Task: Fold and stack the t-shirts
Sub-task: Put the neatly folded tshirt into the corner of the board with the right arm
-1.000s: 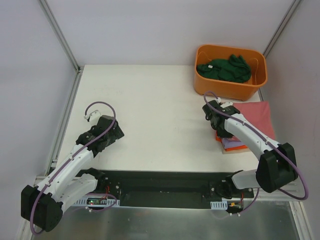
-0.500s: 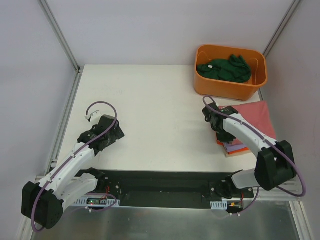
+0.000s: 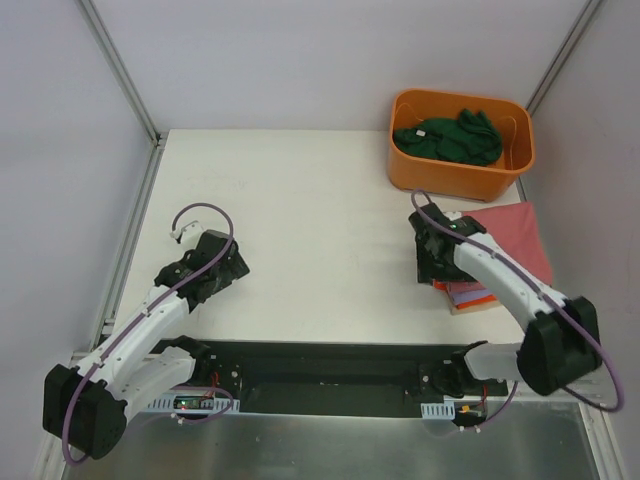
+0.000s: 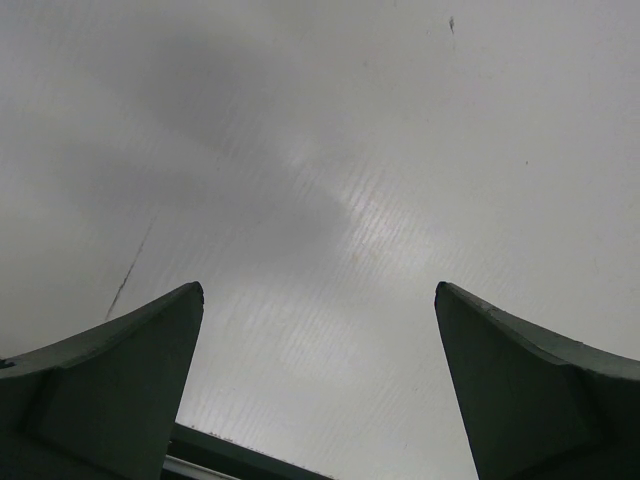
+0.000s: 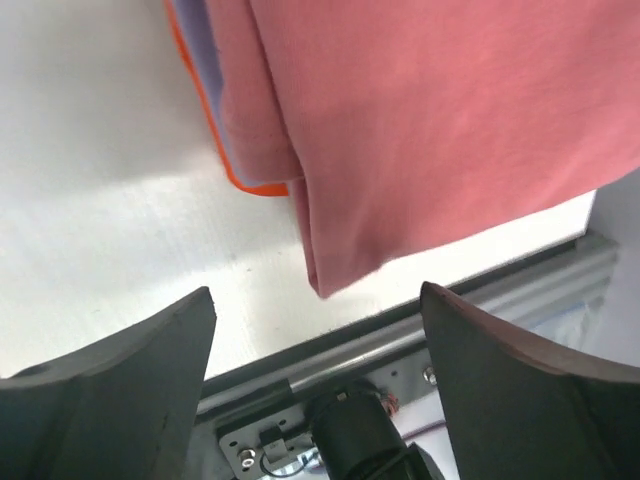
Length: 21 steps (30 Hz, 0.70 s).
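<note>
A folded stack of t-shirts lies at the table's right side: the dusty red-pink one (image 3: 512,236) on top, lavender (image 3: 466,291) and orange (image 3: 482,298) edges showing beneath. In the right wrist view the red-pink shirt (image 5: 430,130) overhangs the lavender (image 5: 213,80) and orange (image 5: 256,187) layers. My right gripper (image 3: 428,262) (image 5: 315,288) stands open at the stack's near-left corner, nothing between its fingers. A crumpled dark green t-shirt (image 3: 450,138) sits in the tub. My left gripper (image 3: 228,268) (image 4: 320,287) is open over bare table at the left.
The rigid orange tub (image 3: 455,180) stands at the back right, just behind the stack. The table's near edge, with a black rail (image 5: 330,350) and the arm's base, shows at the bottom of the right wrist view. Metal frame posts (image 3: 120,70) border the table.
My right gripper has gone from shut to open, letting go of the red-pink shirt, and has drawn back toward the near edge. The left arm has not moved.
</note>
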Each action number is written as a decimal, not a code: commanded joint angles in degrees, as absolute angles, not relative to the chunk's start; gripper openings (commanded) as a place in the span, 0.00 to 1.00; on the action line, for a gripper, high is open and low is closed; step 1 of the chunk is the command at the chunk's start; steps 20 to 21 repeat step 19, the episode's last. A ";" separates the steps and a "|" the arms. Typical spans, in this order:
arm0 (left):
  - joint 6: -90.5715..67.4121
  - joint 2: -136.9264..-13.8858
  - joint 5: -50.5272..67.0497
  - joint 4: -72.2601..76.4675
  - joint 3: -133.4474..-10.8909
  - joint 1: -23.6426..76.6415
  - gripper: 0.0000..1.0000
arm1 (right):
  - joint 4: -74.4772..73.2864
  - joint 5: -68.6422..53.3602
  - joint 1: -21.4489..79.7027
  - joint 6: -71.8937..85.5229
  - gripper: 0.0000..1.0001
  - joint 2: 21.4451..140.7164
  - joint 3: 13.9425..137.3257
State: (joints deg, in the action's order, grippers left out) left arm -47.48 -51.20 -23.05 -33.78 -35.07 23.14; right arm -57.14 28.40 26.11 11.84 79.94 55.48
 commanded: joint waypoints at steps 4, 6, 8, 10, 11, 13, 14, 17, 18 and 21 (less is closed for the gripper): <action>-47.11 -47.38 -22.42 -34.98 -36.73 22.32 0.99 | -45.21 18.04 26.02 3.00 0.96 53.91 55.82; -46.59 -46.59 -21.45 -34.98 -37.52 22.32 0.99 | -38.36 15.74 26.10 2.72 0.96 47.58 53.36; -45.97 -45.44 -20.92 -35.68 -38.93 22.32 0.99 | -32.20 14.94 26.02 2.90 0.96 42.13 50.12; -45.88 -44.13 -21.00 -36.82 -39.99 22.32 0.99 | -26.66 15.90 26.10 3.69 0.96 37.47 45.72; -45.79 -43.08 -21.27 -37.35 -40.34 22.32 0.99 | -24.37 16.26 26.10 3.95 0.96 34.48 43.70; -46.49 -40.97 -21.71 -38.40 -40.69 22.32 0.99 | -20.23 16.17 26.10 3.17 0.96 31.13 40.44; -46.49 -39.74 -21.71 -38.50 -40.69 22.32 0.99 | -19.00 15.82 26.10 2.47 0.96 29.90 39.12; -47.11 -35.96 -21.97 -38.67 -40.26 22.32 0.99 | -17.58 13.19 26.02 0.44 0.96 27.52 37.36; -47.20 -35.25 -21.97 -38.58 -40.34 22.32 0.99 | -17.93 13.01 26.10 0.44 0.96 27.16 37.35; -47.20 -34.72 -21.89 -38.58 -40.43 22.32 0.99 | -18.28 13.27 26.10 0.44 0.96 26.98 37.44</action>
